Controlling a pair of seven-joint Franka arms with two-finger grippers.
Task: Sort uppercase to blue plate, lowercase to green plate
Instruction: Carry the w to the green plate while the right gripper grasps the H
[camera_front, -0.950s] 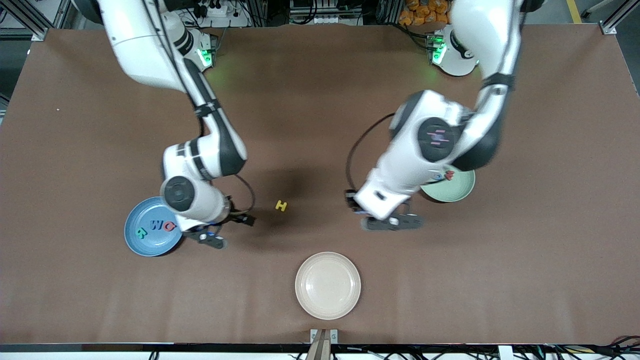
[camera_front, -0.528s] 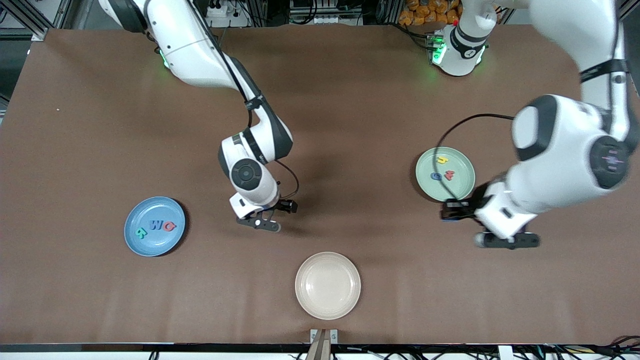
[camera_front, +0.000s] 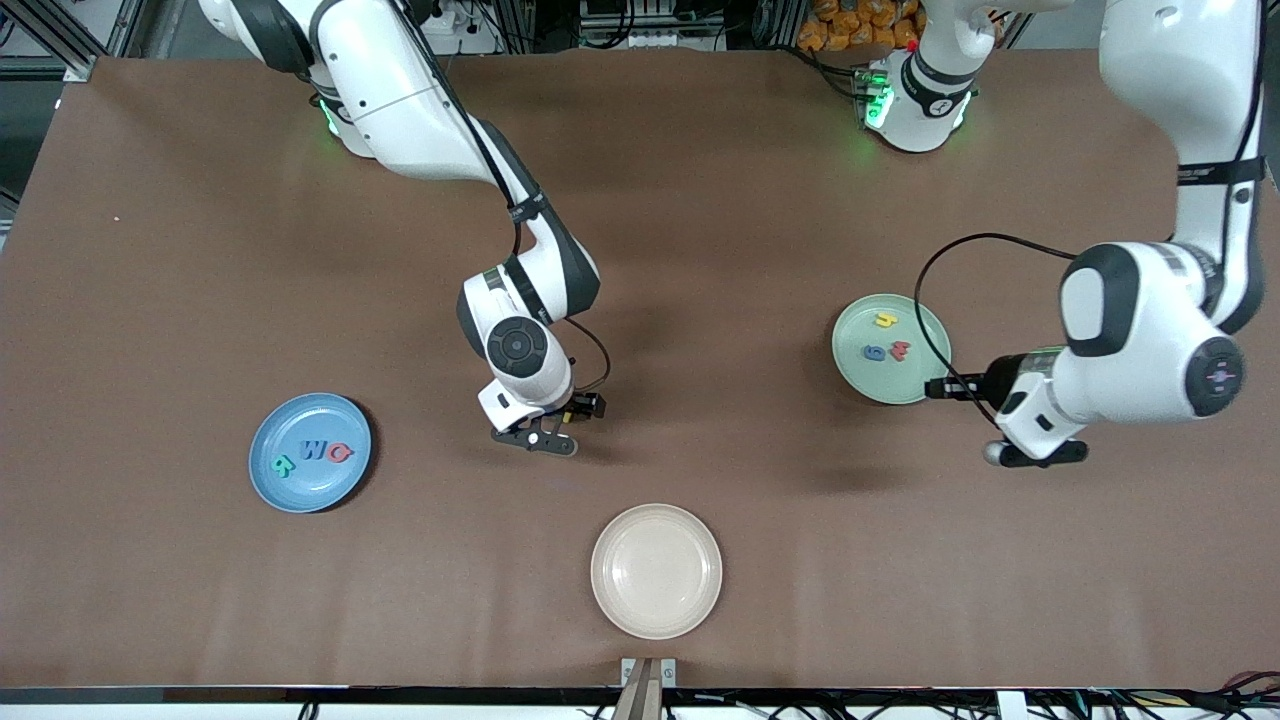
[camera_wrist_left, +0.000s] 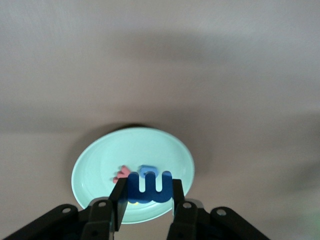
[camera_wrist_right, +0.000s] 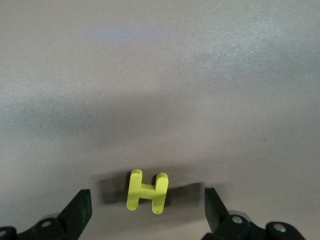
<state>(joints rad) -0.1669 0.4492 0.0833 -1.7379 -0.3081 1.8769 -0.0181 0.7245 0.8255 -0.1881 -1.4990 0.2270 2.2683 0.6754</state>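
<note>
Left tool (camera_wrist_left: 147, 200) is clamped on the blue m (camera_wrist_left: 149, 186), up in the air beside the green plate (camera_front: 925, 375), where h, g and the red letter sit. Right tool (camera_wrist_right: 145, 210) hangs wide open over the yellow H (camera_wrist_right: 146, 191) mid-surface. W, Q, R are on the blue plate (camera_front: 275, 435).

Look at the blue plate (camera_front: 309, 452) near the right arm's end of the desk: a teal R (camera_front: 284, 465), blue W (camera_front: 313, 451) and red Q (camera_front: 340, 453) lie flat in it. The green plate (camera_front: 891, 348) holds a yellow h (camera_front: 884, 320), blue g (camera_front: 874, 351) and red m (camera_front: 899, 349). A yellow H (camera_wrist_right: 146, 190) lies flat on the desk. You see the blue m (camera_wrist_left: 149, 186) pinched level in the left pincer (camera_wrist_left: 148, 199).
</note>
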